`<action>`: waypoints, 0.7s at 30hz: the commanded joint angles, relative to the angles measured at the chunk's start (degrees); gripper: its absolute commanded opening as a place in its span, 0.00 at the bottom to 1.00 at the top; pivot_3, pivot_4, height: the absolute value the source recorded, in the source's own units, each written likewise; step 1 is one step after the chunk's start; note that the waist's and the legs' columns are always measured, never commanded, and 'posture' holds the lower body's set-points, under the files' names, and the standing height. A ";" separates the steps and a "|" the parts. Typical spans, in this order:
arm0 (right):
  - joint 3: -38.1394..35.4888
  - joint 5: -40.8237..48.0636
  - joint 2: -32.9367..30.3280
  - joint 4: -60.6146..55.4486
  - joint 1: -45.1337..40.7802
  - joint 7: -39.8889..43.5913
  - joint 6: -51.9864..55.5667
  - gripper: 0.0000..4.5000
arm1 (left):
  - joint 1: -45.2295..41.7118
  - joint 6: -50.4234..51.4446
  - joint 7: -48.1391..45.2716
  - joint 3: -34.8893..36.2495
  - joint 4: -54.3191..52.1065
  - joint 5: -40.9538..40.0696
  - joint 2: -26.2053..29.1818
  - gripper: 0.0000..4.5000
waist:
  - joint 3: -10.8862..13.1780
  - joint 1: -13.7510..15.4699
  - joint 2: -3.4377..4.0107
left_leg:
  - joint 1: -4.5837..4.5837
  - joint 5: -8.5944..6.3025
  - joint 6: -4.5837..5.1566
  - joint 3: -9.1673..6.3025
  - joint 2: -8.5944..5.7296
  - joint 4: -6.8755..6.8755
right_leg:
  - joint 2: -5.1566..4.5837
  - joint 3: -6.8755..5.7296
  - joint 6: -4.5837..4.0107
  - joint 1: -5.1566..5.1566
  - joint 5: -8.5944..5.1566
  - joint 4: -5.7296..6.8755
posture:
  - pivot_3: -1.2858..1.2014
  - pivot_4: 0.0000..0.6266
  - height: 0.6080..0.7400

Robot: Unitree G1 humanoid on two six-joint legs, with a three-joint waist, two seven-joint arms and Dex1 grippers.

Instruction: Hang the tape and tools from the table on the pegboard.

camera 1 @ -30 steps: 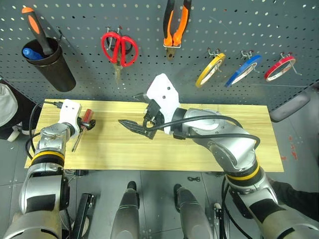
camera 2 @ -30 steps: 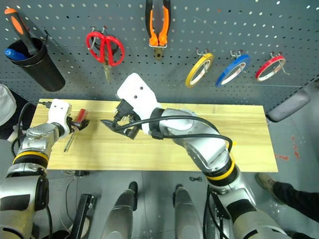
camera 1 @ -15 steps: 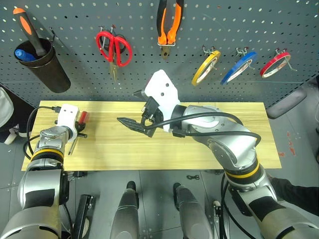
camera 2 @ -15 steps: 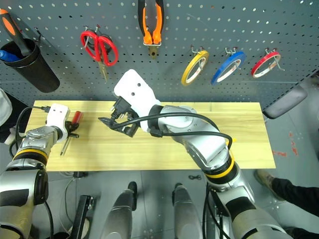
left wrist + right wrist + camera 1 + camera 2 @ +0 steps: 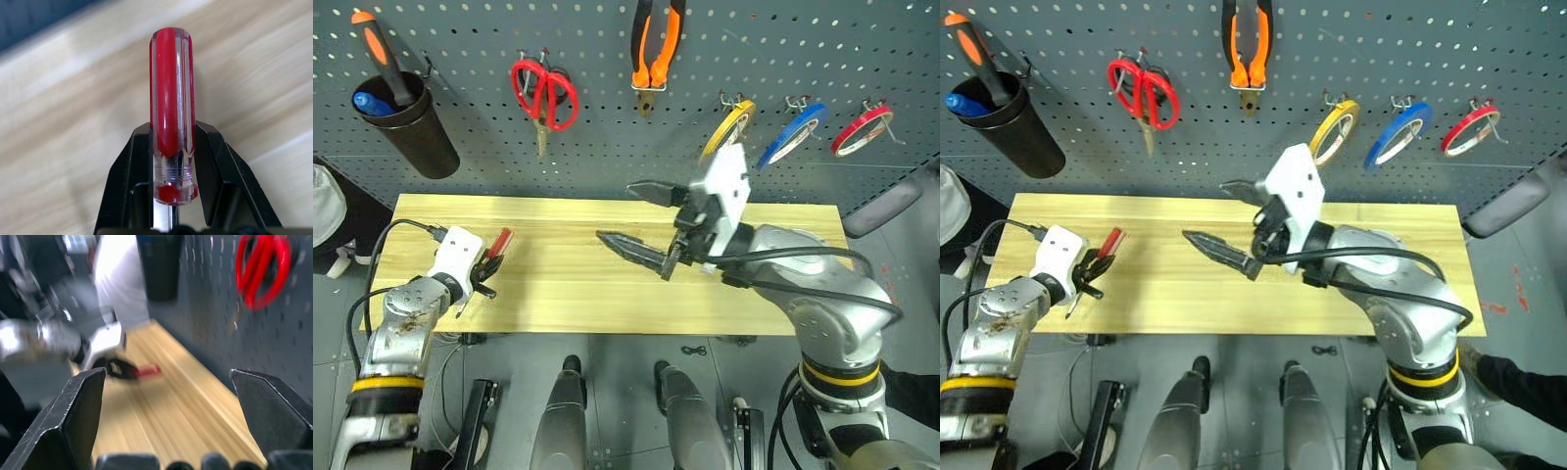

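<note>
Left gripper [image 5: 487,274]: clamped on the slim screwdriver with clear red handle [image 5: 171,110], near the left end of the light wooden plank table [image 5: 558,294].
Right gripper [image 5: 646,220]: fingers wide apart, empty, mid-table.
Advice: keep grip firm; lift handle-first toward dark grey perforated pegboard [image 5: 607,147], probably the black cup [image 5: 411,132].

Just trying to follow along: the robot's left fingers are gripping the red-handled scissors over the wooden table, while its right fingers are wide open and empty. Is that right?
Not quite. The left fingers grip the screwdriver with its clear red handle, as the left wrist view shows. The red-handled scissors hang on the pegboard. The right fingers are indeed wide open and empty over the table.
</note>
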 commanded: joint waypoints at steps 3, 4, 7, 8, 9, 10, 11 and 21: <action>-6.39 9.79 1.28 -4.43 -2.23 -1.67 -2.28 1.00 | -0.93 3.84 7.22 3.53 -21.46 -0.49 -3.06 0.15 | 0.00 0.57 0.00 | 0.08 0.11 0.05 0.01 0.00 0.00 | 0.00 -0.05 0.07 0.07 -0.02 0.02 | 0.54 0.63 1.00; -6.35 9.87 1.08 -4.37 -2.66 -1.73 -2.82 1.00 | -1.57 3.19 7.25 3.18 -23.58 -0.06 -2.81 0.15 | 0.00 0.58 0.00 | 0.07 0.17 0.06 0.01 -0.01 0.00 | 0.00 -0.05 0.33 0.10 -0.16 0.02 | 0.53 0.63 1.00; -5.21 8.88 -0.32 -4.38 -3.51 -0.61 -5.18 1.00 | -3.52 4.42 9.64 4.43 -28.18 -0.05 -3.64 0.15 | -0.02 0.58 -0.02 | -0.01 0.26 0.01 0.02 -0.04 0.00 | -0.02 -0.02 0.51 0.10 -0.17 -0.08 | 0.54 0.60 1.00; -5.17 8.79 -0.33 -4.22 -3.83 -0.84 -5.92 1.00 | -4.21 4.50 10.26 4.54 -29.48 -0.08 -3.92 0.15 | -0.02 0.58 -0.02 | -0.01 0.26 0.01 0.02 -0.04 0.00 | -0.02 -0.03 0.51 0.14 -0.16 -0.15 | 0.54 0.60 1.00; -5.06 8.55 -0.10 -3.78 -4.39 -1.11 -6.82 1.00 | -5.87 4.39 11.43 4.41 -30.87 -0.16 -4.70 0.15 | -0.02 0.47 -0.02 | -0.01 0.26 0.01 0.03 -0.04 -0.01 | -0.03 -0.03 0.42 0.14 -0.10 -0.17 | 0.54 0.60 1.00; -4.95 8.41 0.00 -3.44 -4.77 -1.31 -7.50 1.00 | -7.07 4.36 12.29 4.29 -31.82 -0.21 -5.27 0.15 | -0.02 0.47 -0.02 | -0.02 0.26 0.01 0.03 -0.04 -0.02 | -0.03 -0.03 0.20 0.13 0.03 -0.17 | 0.54 0.60 1.00; -4.55 7.79 -0.05 -3.13 -5.09 -1.08 -8.56 1.00 | -8.54 4.54 13.48 4.10 -32.40 0.08 -5.97 0.15 | -0.02 0.49 -0.02 | -0.03 0.26 0.01 0.03 -0.04 -0.05 | -0.03 -0.04 0.09 0.12 0.09 -0.17 | 0.54 0.60 1.00; -2.81 4.87 1.02 1.05 -10.53 -2.80 -14.07 1.00 | -24.86 1.50 18.99 2.78 -24.99 5.24 -5.50 0.15 | -0.04 0.56 -0.04 | -0.08 0.31 0.04 0.01 -0.06 -0.01 | -0.03 -0.10 0.06 0.10 0.13 -0.12 | 0.54 0.58 1.00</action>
